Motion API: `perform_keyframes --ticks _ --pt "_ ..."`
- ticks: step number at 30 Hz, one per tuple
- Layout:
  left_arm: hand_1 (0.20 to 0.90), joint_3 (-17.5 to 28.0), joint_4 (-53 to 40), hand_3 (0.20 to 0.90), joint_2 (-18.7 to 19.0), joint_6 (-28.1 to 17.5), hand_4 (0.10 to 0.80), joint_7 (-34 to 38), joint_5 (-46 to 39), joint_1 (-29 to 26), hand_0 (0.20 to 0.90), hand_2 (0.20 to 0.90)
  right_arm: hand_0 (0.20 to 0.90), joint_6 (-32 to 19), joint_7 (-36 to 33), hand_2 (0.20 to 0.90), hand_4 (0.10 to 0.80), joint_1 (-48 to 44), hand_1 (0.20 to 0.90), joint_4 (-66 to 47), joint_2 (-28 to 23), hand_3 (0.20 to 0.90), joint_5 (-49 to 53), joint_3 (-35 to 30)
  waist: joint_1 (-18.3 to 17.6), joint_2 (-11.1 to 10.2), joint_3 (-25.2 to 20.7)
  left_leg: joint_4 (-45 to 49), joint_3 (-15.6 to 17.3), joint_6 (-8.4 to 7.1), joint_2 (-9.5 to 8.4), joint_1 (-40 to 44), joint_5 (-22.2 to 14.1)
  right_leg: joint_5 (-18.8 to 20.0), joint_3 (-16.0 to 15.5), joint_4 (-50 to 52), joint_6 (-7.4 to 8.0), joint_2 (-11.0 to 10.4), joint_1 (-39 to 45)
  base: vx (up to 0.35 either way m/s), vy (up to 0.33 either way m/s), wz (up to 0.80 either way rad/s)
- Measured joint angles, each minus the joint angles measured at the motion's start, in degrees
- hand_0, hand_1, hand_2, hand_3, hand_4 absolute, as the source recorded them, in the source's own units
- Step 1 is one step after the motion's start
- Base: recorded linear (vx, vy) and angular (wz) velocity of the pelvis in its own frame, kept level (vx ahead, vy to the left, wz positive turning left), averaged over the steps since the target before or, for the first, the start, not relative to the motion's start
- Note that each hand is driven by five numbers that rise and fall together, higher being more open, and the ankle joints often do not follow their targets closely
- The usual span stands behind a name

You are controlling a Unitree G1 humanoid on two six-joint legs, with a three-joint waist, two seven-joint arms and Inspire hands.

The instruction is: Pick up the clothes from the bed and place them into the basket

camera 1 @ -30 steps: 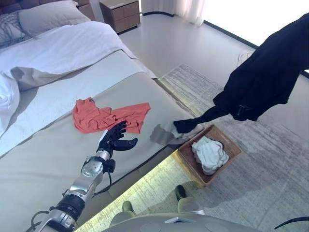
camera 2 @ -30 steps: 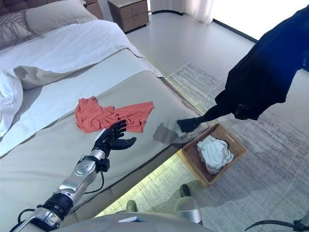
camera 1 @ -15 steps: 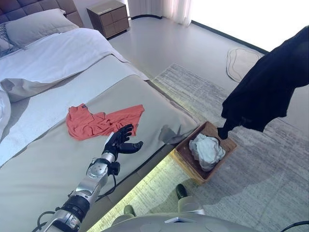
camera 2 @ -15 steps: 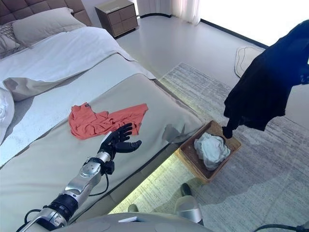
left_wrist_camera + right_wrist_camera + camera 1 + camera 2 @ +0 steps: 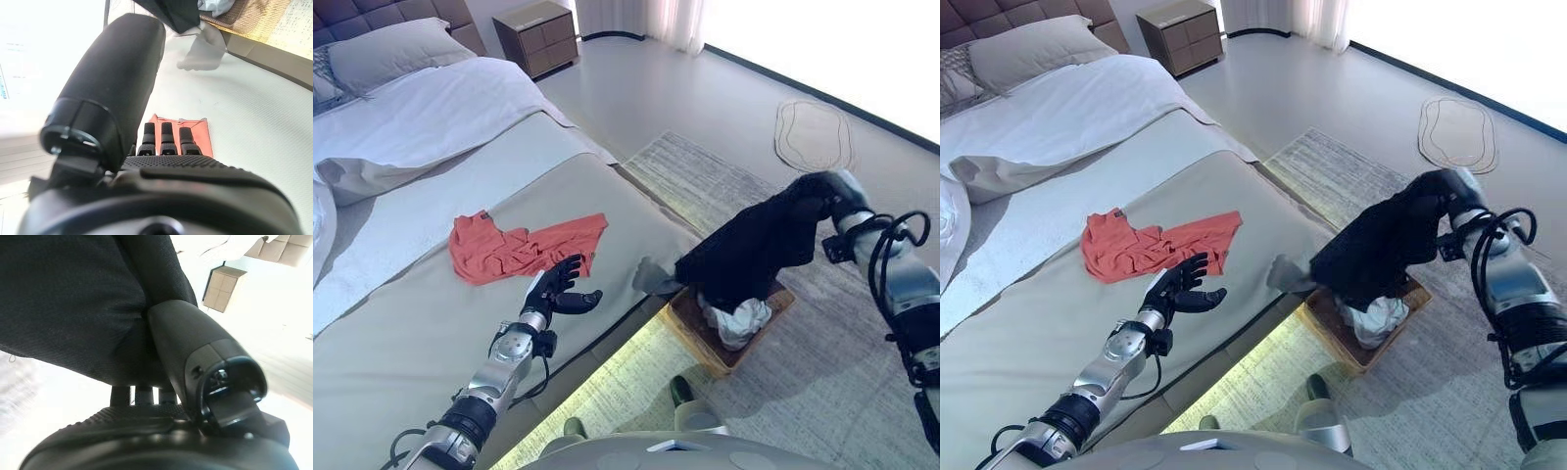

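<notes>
- The right hand (image 5: 1449, 192) is gripping a black garment (image 5: 1386, 240), thumb and fingers closed into the cloth as its wrist view shows.
- The black garment is hanging from that hand over the basket (image 5: 688, 326), its lower folds reaching down onto the white clothes (image 5: 740, 320) already lying inside.
- The basket is sitting on the grey rug (image 5: 862, 372), just beside the edge of the bed (image 5: 411, 323).
- The left hand (image 5: 553, 291) is hovering over the bed with fingers spread and relaxed, holding nothing.
- An orange garment (image 5: 514, 247) is lying crumpled on the beige bedcover, just past the left hand's fingertips; the fingers are not touching it.
- A white duvet (image 5: 431, 103) and a pillow (image 5: 396, 49) are lying further up the bed.
- A wooden nightstand (image 5: 540, 31) is standing beyond the bed.
- A small oval mat (image 5: 815, 134) is lying on the floor past the rug.
</notes>
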Motion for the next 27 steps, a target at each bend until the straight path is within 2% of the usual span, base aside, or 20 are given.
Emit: perform_keyframes --ticks 9,17,22,23,24,27 --pt "0.9 0.0 -0.1 0.9 -0.9 1.0 0.8 2.4 0.1 -0.2 0.9 0.9 0.3 -0.5 -3.0 0.3 0.1 2.5 0.3 10.1 5.5 0.2 -0.2 -0.4 0.2 -0.1 0.1 0.0 0.1 0.01 0.1 0.0 0.0 0.0 0.1 0.0 0.02 0.0 -0.2 -0.021 -0.016 0.0" --pt "0.9 -0.1 -0.2 0.9 -0.8 1.4 0.8 2.9 0.1 -0.3 0.9 0.9 0.3 -0.6 -5.2 0.3 0.1 2.9 0.3 14.8 6.6 0.2 -1.2 -0.4 0.1 0.4 0.3 0.0 0.1 0.0 0.09 -1.0 0.0 0.0 0.1 0.0 0.02 0.0 -1.1 -0.009 -0.009 0.0" --pt "0.9 0.0 -0.7 0.9 -0.8 1.4 0.8 3.0 0.0 -0.4 0.9 0.9 0.3 -1.4 -6.2 0.3 0.1 2.9 0.3 15.5 6.6 0.2 -1.2 -0.4 0.2 1.8 1.2 0.0 0.1 0.0 0.09 -1.0 0.0 0.0 0.0 0.0 0.02 0.0 -1.0 0.0 0.0 0.0" --pt "0.9 0.0 -0.7 0.9 -0.8 1.4 0.8 3.0 0.0 -0.4 0.9 0.9 0.408 -1.6 -6.2 0.408 0.226 2.9 0.408 15.5 6.6 0.326 -1.2 -0.4 0.2 2.1 1.3 0.0 0.0 0.0 0.1 -1.0 0.0 0.0 0.0 0.0 0.02 0.0 -1.0 0.0 0.0 0.0" --pt "0.9 0.0 -0.7 0.9 -0.8 1.4 0.8 3.0 0.0 -0.5 0.9 0.9 0.9 -2.0 -6.1 0.9 0.8 2.9 0.9 15.5 6.6 0.9 -1.2 -0.4 0.2 2.4 1.5 0.0 0.0 0.0 0.11 -1.0 0.0 0.0 0.0 0.0 0.02 0.0 -1.0 0.0 0.0 0.0" --pt "0.9 0.0 -0.7 0.9 -0.8 1.4 0.8 2.9 0.0 -0.5 0.9 0.9 0.9 -3.5 -5.3 0.9 0.8 2.8 0.9 15.5 6.6 0.9 -3.6 -0.4 0.5 3.1 1.9 0.0 0.0 0.0 0.11 -1.0 0.0 0.0 -0.1 0.0 0.02 0.0 -1.0 0.0 0.0 0.0"
